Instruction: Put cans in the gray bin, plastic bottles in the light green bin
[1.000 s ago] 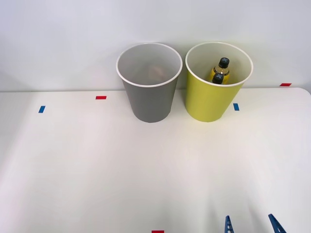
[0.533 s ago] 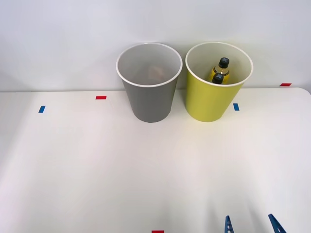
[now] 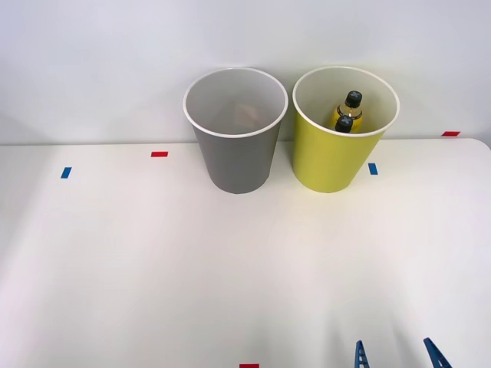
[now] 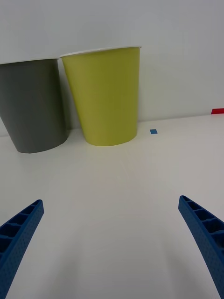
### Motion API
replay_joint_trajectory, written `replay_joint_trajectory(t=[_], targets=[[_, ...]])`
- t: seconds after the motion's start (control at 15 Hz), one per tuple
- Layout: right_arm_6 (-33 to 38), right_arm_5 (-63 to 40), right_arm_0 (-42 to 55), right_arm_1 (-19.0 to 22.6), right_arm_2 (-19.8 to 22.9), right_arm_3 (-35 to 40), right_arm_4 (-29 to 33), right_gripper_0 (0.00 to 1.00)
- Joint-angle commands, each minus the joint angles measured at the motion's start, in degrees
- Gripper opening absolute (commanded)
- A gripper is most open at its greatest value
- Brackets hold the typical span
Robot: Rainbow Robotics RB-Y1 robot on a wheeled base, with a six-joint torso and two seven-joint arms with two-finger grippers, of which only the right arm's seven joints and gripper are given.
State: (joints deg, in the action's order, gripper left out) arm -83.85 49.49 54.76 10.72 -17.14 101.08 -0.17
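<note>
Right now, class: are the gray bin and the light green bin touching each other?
Apart. The front view shows a strip of wall between the gray bin and light green bin, rims to bases.

White table (image 3: pixel 153 261). Gray bin (image 3: pixel 236 157) and light green bin (image 3: pixel 331 153) stand upright side by side at the far edge, near the middle, gray one on the left. Small blue and red tape marks (image 3: pixel 159 154) are stuck along the far edge; one red mark (image 3: pixel 248 366) at the near edge.
</note>
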Motion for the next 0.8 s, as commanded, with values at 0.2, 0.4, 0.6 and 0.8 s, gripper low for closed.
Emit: replay_joint_trajectory(t=[0.2,0.4,0.6,0.8], targets=[[0.0,-0.01,0.0,0.0,0.0,0.0,0.0,1.0],[0.0,-0.01,0.0,0.0,0.0,0.0,0.0,1.0],[0.0,-0.01,0.0,0.0,0.0,0.0,0.0,1.0],[0.0,-0.01,0.0,0.0,0.0,0.0,0.0,1.0]])
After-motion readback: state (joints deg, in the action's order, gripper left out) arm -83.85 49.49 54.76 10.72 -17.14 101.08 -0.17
